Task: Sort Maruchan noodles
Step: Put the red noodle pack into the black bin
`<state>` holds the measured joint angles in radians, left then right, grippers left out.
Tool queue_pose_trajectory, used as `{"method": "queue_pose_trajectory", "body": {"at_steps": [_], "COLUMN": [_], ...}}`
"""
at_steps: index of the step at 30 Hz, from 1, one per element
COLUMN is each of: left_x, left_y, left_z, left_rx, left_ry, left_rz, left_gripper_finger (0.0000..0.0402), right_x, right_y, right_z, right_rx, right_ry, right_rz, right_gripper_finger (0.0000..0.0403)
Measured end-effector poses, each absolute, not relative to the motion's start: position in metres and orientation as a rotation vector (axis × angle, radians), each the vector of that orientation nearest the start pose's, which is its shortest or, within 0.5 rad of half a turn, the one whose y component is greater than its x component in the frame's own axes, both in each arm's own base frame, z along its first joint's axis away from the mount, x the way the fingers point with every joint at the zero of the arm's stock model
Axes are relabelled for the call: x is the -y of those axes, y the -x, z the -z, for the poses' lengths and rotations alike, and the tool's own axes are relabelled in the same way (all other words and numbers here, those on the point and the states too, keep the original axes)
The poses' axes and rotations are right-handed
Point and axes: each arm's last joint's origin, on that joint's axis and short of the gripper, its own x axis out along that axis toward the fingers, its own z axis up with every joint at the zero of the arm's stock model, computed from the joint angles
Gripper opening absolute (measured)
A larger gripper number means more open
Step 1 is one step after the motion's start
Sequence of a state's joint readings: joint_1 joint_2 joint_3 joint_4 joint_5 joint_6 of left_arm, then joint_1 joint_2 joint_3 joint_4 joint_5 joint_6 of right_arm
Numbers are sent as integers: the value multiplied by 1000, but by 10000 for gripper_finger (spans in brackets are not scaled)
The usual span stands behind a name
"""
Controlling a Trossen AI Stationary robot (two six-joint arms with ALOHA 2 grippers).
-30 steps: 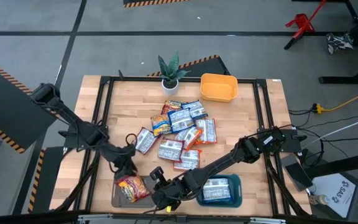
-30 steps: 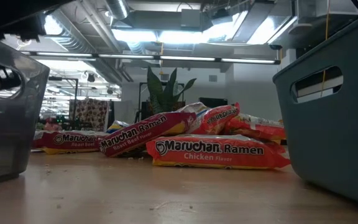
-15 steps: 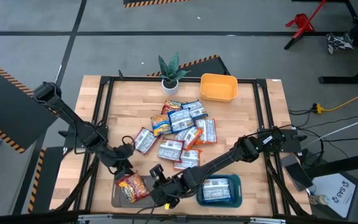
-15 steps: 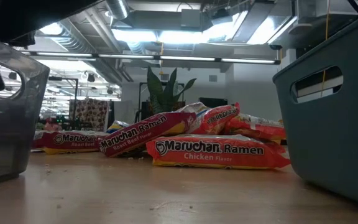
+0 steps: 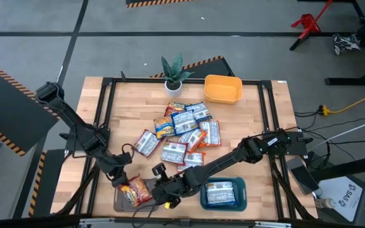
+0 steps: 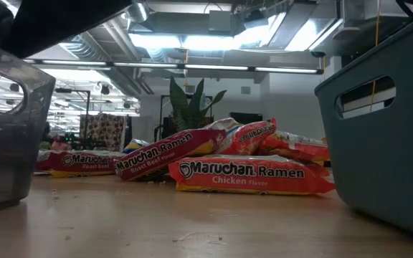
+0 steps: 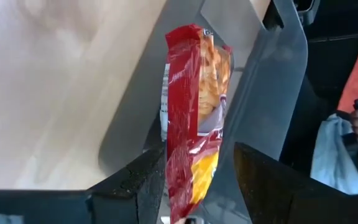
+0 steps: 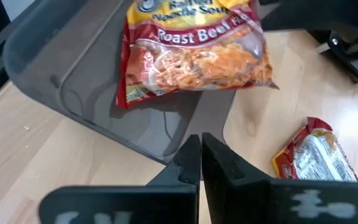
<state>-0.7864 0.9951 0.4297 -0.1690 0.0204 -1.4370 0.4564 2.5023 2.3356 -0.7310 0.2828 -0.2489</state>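
A red Roast Beef packet (image 5: 135,189) (image 8: 191,56) sits tilted over the dark grey tray (image 5: 120,201), and its shadow falls on the tray floor. My left gripper (image 5: 118,180) (image 7: 197,168) is closed on the packet's near end (image 7: 188,186). My right gripper (image 5: 162,192) (image 8: 200,149) is shut at the tray's right rim (image 8: 166,155); whether it touches the rim, I cannot tell. The other Maruchan packets lie heaped at mid-table (image 5: 184,134) (image 6: 253,175). One blue packet (image 5: 220,193) lies in the teal tray (image 5: 241,190). My left gripper has one finger (image 7: 148,180) against the flat face of the red packet near its near end (image 7: 173,180). A strip of tray shows between the packet and the other finger's tip. The fingers come slanting down from the table's left, and the packet points away from them over the tray.
A yellow tray (image 5: 223,88) and a potted plant (image 5: 173,75) stand at the far edge. One loose packet (image 8: 312,155) lies on the wood beyond the grey tray's far side. In the low view, the grey tray's wall (image 6: 6,129) and the teal tray's wall (image 6: 386,129) flank the heap.
My left gripper has moved toward the table's near-left corner and turned with the packet, which has stayed over the grey tray. My right gripper has shifted slightly toward the far-left, along the tray's right rim.
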Motion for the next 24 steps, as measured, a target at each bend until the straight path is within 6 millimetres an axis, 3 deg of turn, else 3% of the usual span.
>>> {"method": "queue_pose_trajectory", "body": {"at_steps": [10, 17, 24], "left_x": [143, 143, 133], "left_y": [-133, -134, -143], "left_z": [-190, -192, -192], "left_rx": [-1092, -1075, -869], "left_ry": [1153, 1172, 1004], "left_rz": [252, 260, 183], "left_gripper_finger": [181, 181, 181], "right_x": [-231, -225, -225], "right_y": [-492, -501, -502], "right_z": [-205, -194, -191], "right_rx": [-813, -804, -800], "right_ry": [546, 542, 544], "right_rz": [-264, -227, -220], "right_gripper_finger": [0, 0, 0]}}
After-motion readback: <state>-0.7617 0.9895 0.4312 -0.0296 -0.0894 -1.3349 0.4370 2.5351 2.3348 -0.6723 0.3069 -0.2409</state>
